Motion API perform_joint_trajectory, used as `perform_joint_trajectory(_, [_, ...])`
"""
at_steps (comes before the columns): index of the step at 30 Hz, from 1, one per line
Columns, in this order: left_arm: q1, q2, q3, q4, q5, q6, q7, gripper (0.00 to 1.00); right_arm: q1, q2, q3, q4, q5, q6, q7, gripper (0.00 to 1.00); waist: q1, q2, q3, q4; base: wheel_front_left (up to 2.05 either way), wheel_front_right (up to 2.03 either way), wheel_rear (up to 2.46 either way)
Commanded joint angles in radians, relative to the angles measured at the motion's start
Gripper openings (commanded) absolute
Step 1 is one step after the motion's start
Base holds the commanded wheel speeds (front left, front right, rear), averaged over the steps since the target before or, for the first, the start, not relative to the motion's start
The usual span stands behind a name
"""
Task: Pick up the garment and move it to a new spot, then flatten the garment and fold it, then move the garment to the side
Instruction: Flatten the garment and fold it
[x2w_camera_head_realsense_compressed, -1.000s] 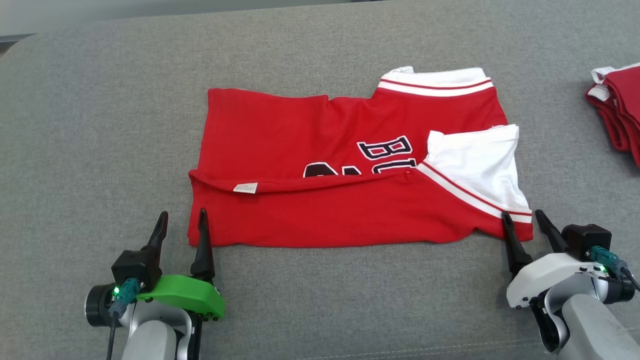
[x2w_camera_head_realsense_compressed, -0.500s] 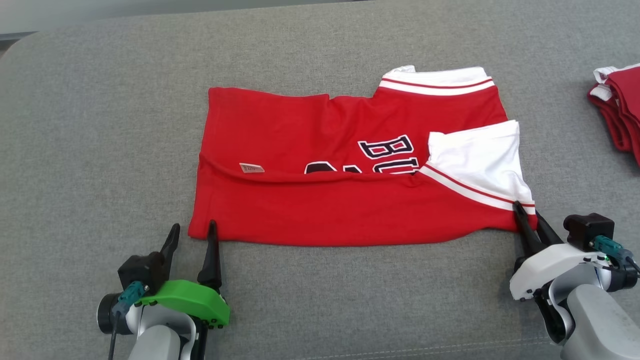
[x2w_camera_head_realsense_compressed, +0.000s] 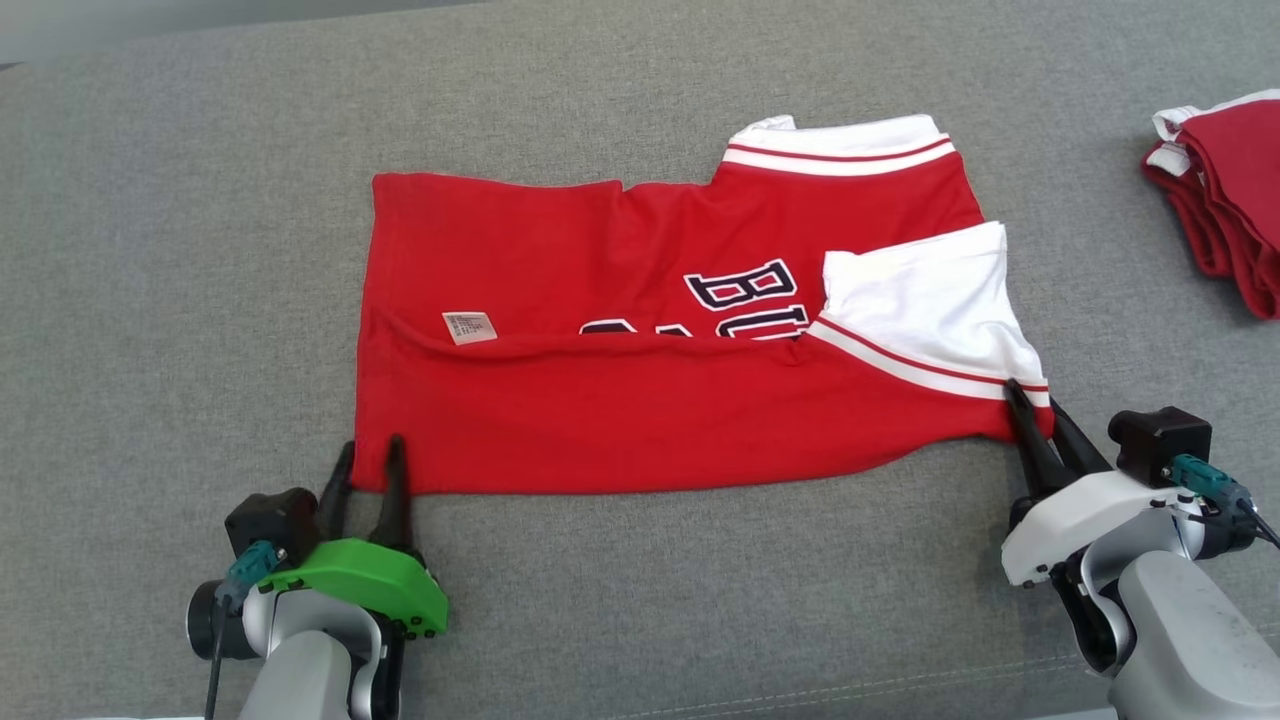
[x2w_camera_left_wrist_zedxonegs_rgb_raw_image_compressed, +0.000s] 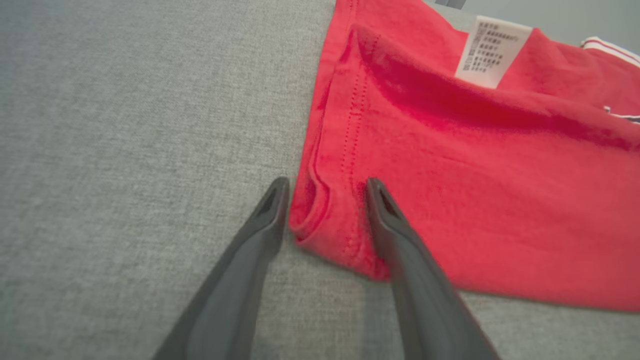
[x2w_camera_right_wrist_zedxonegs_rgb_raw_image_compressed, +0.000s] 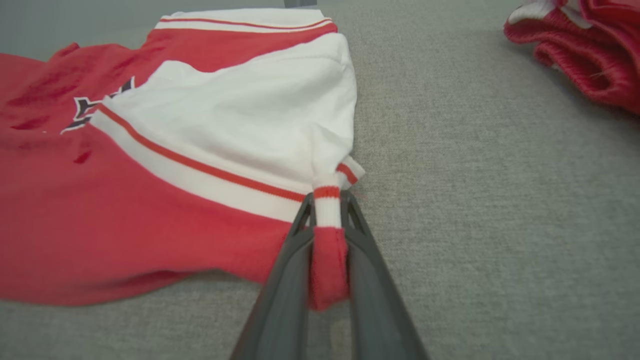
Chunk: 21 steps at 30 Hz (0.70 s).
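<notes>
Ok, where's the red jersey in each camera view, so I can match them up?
Head view: the red jersey lies centre, its near corners at the left end effector and the right end effector.
Left wrist view: upper right, one corner between the open fingers.
Right wrist view: across the left half, one corner pinched between the shut fingers.
Shared landmark: the grey fabric surface under it.

Bright, even, diffuse light fills all three views, and the red garment (x2w_camera_head_realsense_compressed: 640, 420) looks saturated. In the head view, faint soft shadows lie beneath its near edge toward 6 o'clock. In both wrist views the fingers (x2w_camera_left_wrist_zedxonegs_rgb_raw_image_compressed: 240, 280) blur toward 6 o'clock, and the garment's far end near 12 o'clock goes soft.
</notes>
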<state>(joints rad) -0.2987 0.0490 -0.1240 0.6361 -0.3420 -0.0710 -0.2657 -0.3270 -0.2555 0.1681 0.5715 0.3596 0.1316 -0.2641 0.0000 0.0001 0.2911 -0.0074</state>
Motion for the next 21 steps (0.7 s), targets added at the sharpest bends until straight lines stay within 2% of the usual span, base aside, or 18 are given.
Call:
perform_joint_trajectory(1, [0.011, 0.003, -0.002, 0.010, 0.003, -0.009, 0.003, 0.00, -0.004, -0.003, 0.002, -0.002, 0.007, -0.002, 0.000, 0.00, 0.0000, -0.0001, -0.009, -0.001, 0.00, 0.00, 0.00])
perform_joint_trajectory(7, [0.061, 0.004, 0.013, -0.010, 0.010, -0.012, 0.002, 0.00, 0.028, 0.002, 0.001, 0.018, 0.010, -0.002, 0.000, 0.00, 0.0000, -0.0001, -0.059, 0.004, 0.00, 0.00, 0.00])
perform_joint_trajectory(15, [0.213, 0.005, 0.033, 0.002, 0.032, -0.011, 0.002, 0.00, 0.127, 0.009, 0.008, 0.046, 0.037, -0.002, 0.000, 0.00, 0.0000, -0.0001, -0.207, 0.017, 0.00, 0.00, 0.00])
perform_joint_trajectory(21, [0.304, 0.006, 0.068, 0.016, 0.060, -0.014, 0.002, 0.00, 0.224, -0.006, 0.056, 0.050, 0.077, -0.002, 0.000, 0.00, 0.0000, -0.0001, -0.296, 0.019, 0.00, 0.00, 0.00])
